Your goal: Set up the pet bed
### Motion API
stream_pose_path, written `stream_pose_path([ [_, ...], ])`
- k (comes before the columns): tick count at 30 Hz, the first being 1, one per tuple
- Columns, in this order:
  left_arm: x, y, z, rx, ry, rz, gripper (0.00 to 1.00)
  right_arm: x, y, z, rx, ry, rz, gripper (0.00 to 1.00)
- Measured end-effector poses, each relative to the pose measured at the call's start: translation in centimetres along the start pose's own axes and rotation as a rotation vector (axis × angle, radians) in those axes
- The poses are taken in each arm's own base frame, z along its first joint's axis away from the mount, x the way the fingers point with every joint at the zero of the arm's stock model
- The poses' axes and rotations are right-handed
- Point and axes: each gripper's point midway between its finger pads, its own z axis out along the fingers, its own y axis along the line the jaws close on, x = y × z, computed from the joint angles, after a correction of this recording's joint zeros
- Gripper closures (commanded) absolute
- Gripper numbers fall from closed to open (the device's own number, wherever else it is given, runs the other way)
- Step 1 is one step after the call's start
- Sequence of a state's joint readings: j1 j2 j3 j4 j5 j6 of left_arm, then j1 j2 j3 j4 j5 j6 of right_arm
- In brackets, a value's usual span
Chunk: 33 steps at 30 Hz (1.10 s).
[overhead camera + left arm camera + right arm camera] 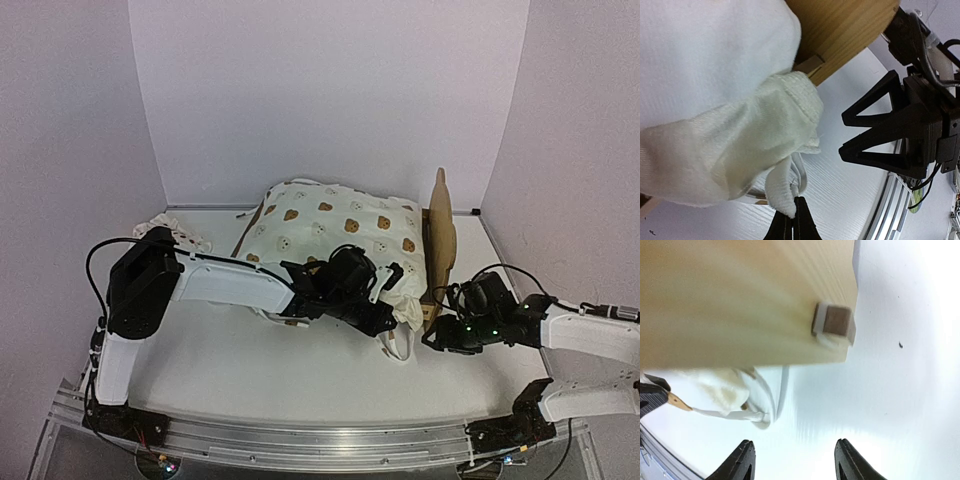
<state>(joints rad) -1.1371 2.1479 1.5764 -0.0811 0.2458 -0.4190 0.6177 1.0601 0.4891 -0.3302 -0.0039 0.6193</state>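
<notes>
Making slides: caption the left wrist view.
Shut left end effector at the cushion corner beside the pet bed, right end effector open.

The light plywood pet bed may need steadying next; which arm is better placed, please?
Likely the right hand: open and empty beside the plywood pet bed, while the left hand is shut on the cream bear-print cushion.

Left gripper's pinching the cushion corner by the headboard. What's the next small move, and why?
Probably lift the left gripper slightly and draw the cushion corner in over the pet bed: that corner droops past the frame's edge, and the open right gripper holds nothing.
</notes>
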Motion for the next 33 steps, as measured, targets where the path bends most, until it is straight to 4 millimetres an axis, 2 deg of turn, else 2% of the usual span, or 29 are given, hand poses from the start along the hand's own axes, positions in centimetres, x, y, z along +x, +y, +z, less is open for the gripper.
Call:
stream_pose_path([
  [3, -0.8, 1.6, -0.3, -0.033, -0.020, -0.009, 1.00, -0.9, 0.4, 0.5, -0.011, -0.033, 0.006, 0.48],
  [7, -2.3, 5.0, -0.8, -0.096, -0.049, 0.005, 1.00, -2.3, 0.5, 1.3, 0.001, -0.086, -0.026, 0.48],
  [10, -3.0, 6.7, -0.3, -0.117, -0.042, 0.021, 1.00, -3.7, 0.8, 1.9, 0.026, -0.110, -0.056, 0.47],
  [14, -4.0, 9.0, 0.4, -0.149, -0.043, 0.032, 1.00, -6.0, 2.2, 2.2, 0.009, -0.146, -0.088, 0.44],
  [17, -4.1, 10.1, 0.1, -0.155, -0.038, 0.024, 1.00, -6.5, 3.3, 1.6, -0.036, -0.168, -0.096, 0.42],
  [20, -3.0, 10.4, -0.3, -0.142, -0.016, 0.009, 1.00, -6.2, 3.9, 0.4, -0.091, -0.187, -0.089, 0.41],
  [23, -1.0, 10.2, -0.1, -0.121, 0.028, -0.003, 1.00, -5.4, 4.2, 0.2, -0.134, -0.178, -0.076, 0.41],
  [26, 0.5, 9.4, 0.4, -0.095, 0.064, -0.012, 1.00, -4.2, 3.8, 1.2, -0.143, -0.136, -0.063, 0.41],
  [33, 1.9, 7.4, 0.9, -0.040, 0.100, -0.034, 1.00, -2.3, 3.1, 4.0, -0.132, -0.071, -0.053, 0.43],
])
